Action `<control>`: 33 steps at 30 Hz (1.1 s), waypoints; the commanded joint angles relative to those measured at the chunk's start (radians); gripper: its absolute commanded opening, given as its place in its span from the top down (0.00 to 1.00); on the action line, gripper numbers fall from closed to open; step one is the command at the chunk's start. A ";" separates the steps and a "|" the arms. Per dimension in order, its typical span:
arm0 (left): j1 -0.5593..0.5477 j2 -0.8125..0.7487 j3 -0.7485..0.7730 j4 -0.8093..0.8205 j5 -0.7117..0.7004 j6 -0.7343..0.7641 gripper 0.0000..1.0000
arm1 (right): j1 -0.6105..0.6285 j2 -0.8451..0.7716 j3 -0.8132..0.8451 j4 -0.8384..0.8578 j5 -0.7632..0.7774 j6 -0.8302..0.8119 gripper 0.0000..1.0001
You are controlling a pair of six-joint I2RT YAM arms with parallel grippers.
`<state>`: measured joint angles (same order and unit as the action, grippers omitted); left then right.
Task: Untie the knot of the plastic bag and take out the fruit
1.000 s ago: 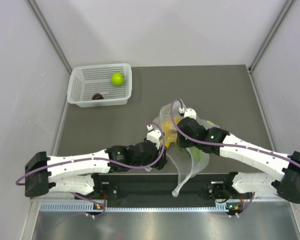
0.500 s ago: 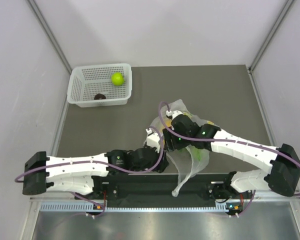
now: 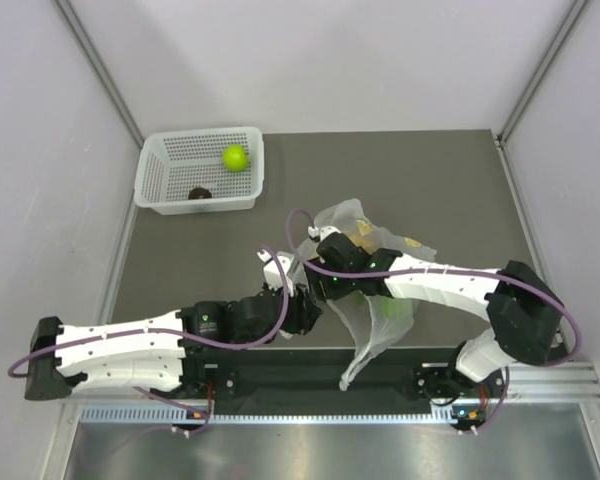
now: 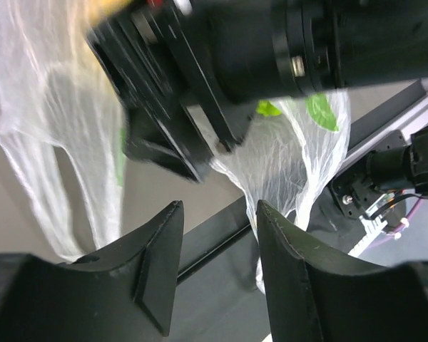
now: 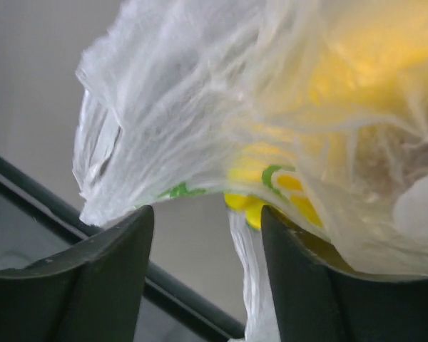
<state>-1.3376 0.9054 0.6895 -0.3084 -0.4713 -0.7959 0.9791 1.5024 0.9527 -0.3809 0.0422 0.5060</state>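
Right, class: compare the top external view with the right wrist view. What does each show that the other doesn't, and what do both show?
Top only: the white basket holding a green apple and a dark fruit. Right wrist only: the gap of the open right claw, and yellow fruit blurred behind wrinkled film. Both: the plastic bag.

readable text: none, honestly
plastic bag (image 5: 200, 121): just yellow and green printed blobs on the film, no letters or logo I can make out
basket (image 3: 155, 190): around 10 o'clock on the tabletop (image 3: 430, 180), plain white perforated plastic, no label showing
black arm housing (image 4: 342, 43): tiny pale mark at about 1 o'clock in the left wrist view, way too small to read
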 commanded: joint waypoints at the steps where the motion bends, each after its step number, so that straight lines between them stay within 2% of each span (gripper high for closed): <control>1: -0.003 0.010 -0.019 0.003 0.002 -0.011 0.50 | 0.013 0.016 0.095 0.152 0.062 0.020 0.41; 3: -0.005 0.020 -0.022 0.012 0.016 -0.003 0.53 | 0.015 0.019 0.118 0.171 0.093 0.020 0.48; 7: -0.005 0.029 -0.036 0.028 0.023 0.004 0.56 | 0.001 0.051 0.181 0.149 0.150 -0.003 0.51; 13: -0.005 0.090 -0.068 0.101 -0.016 0.020 0.56 | -0.046 0.110 0.276 0.068 0.180 -0.017 0.42; 17: -0.002 0.193 -0.065 0.185 -0.102 0.060 0.53 | -0.060 0.091 0.252 0.027 0.200 -0.012 0.40; 20: 0.023 0.286 -0.004 0.193 -0.136 0.121 0.52 | -0.068 0.059 0.209 0.014 0.202 -0.006 0.40; 27: 0.173 0.371 0.071 0.293 -0.037 0.230 0.51 | -0.066 -0.043 0.103 0.002 0.168 0.019 0.39; 33: 0.259 0.466 0.140 0.301 0.106 0.314 0.51 | -0.059 -0.109 0.029 0.014 0.128 0.043 0.39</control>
<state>-1.1324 1.3216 0.7727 -0.0959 -0.4282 -0.5465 0.9119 1.4494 1.0027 -0.3614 0.2184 0.5297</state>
